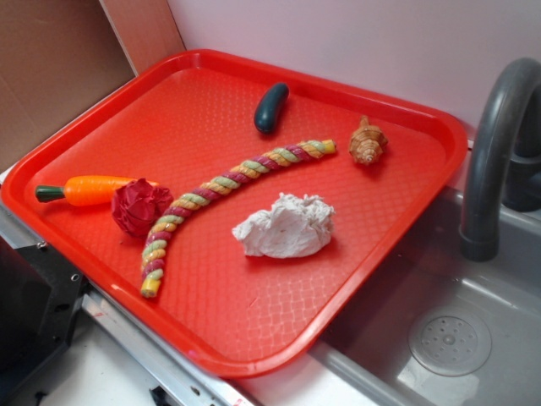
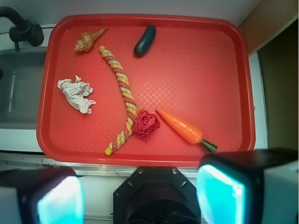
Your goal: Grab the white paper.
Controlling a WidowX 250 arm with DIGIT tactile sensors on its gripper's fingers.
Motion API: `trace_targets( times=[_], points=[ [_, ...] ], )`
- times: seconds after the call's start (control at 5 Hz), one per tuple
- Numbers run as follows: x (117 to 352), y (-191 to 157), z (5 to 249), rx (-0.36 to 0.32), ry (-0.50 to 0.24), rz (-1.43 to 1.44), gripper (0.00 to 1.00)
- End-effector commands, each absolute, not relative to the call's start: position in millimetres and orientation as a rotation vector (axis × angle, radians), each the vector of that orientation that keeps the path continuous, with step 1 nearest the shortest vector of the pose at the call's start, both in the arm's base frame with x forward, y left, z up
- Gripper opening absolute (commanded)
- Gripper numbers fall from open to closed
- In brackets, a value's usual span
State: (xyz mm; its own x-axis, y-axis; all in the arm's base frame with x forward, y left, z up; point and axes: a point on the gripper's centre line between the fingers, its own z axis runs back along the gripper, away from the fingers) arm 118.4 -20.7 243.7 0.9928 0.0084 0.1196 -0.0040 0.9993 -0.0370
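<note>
The white paper [image 1: 286, 226] [image 2: 76, 94] is a lumpy off-white wad lying on the red tray [image 1: 338, 110] [image 2: 196, 65], toward the side nearest the sink. In the wrist view my gripper [image 2: 140, 196] hangs high above the tray's near edge, far from the paper. Its two cyan-padded fingers [image 2: 60, 200] stand wide apart at the bottom corners with nothing between them. The exterior view does not show the gripper.
Also on the tray: a dark red paper wad [image 1: 139, 207] [image 2: 145, 123], a braided rope [image 1: 224, 190] [image 2: 122, 93], a toy carrot [image 1: 89, 189] [image 2: 184, 129], a dark eggplant [image 1: 270, 106] [image 2: 145, 39] and a seashell [image 1: 368, 142] [image 2: 88, 39]. A grey sink [image 1: 448, 338] with faucet [image 1: 494, 152] adjoins the tray.
</note>
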Motion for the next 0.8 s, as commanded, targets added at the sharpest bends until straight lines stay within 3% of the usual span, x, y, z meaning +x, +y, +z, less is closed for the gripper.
trace_targets(
  times=[0.0,0.2,0.6],
  points=[
    [118,-21,244,-0.037,-0.120,0.006,1.00],
    [140,-44,243,0.022,-0.150,-0.242,1.00],
    [174,-106,206,0.148,-0.129,-0.562,1.00]
  ],
)
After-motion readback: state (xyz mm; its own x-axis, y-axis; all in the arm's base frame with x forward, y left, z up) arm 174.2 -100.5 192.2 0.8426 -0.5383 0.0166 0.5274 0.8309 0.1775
